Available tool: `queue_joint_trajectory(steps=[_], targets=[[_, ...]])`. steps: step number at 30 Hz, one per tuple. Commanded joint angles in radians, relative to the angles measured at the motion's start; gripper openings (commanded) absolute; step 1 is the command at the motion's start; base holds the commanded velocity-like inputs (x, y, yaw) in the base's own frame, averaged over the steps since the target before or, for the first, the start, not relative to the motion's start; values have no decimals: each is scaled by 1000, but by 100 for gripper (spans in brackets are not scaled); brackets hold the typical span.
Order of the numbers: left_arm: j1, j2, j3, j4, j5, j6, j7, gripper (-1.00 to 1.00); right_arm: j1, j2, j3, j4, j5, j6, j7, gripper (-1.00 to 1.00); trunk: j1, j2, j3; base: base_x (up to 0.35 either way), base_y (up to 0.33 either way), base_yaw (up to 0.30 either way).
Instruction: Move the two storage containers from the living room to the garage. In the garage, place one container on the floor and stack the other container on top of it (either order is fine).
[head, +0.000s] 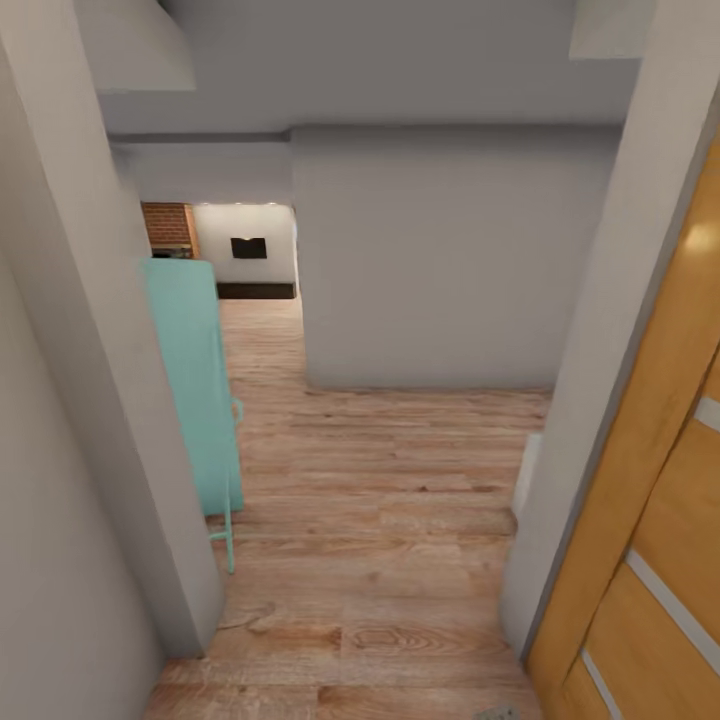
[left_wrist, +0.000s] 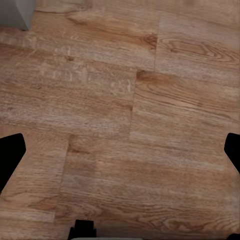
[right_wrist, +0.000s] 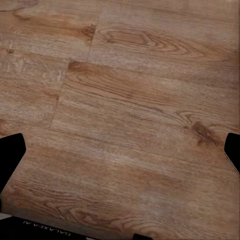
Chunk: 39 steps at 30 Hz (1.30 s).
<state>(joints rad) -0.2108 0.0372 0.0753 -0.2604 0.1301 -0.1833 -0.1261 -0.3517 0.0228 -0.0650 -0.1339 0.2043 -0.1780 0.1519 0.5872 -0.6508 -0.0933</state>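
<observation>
Facing wood plank floor (head: 380, 480) | left gripper (left_wrist: 120, 155) wide, empty | right gripper (right_wrist: 120, 155) wide, empty

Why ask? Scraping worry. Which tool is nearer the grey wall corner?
Left, likely: the left tool hangs over planks with the grey wall corner close by; the right tool faces planks.

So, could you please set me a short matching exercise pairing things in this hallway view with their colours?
Things:
1. the open door at the right of the head view
2. the tall panel leaning by the left wall
3. the plank floor
4. the far wall patch seen through the passage

Colours:
a. red-brown brick
b. turquoise
c. honey-yellow wood with pale strips
d. light brown wood grain

Pairs: 1-c, 2-b, 3-d, 4-a
</observation>
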Motion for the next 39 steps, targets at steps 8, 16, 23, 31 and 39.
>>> queue_joint_trajectory(steps=[8, 16, 23, 31, 39], targets=[[-1, 2, 7, 1, 8, -1, -10, 100, 0, -1, -12, 0, 6, -3, 0, 100, 1, -1, -2, 325, 0, 1], [-1, 0, 9, 1, 7, -1, -10, 100, -1, -10, -8, 52, 13, -4, -3, 100, 1, -1, -2, 326, 0, 0], [-1, 0, 9, 2, 6, -4, -10, 100, 0, -10, -6, 57, 13, -5, -2, 100, 1, -1, -2, 326, 0, 0], [-1, 0, 9, 3, 7, -7, -10, 100, 0, -11, -6, 58, 13, -5, -3, 100, 1, -1, -2, 326, 0, 0], [-1, 0, 10, 3, 7, -7, -10, 100, 0, -11, -6, 57, 13, -5, -3, 100, 1, -1, -2, 326, 0, 0]])
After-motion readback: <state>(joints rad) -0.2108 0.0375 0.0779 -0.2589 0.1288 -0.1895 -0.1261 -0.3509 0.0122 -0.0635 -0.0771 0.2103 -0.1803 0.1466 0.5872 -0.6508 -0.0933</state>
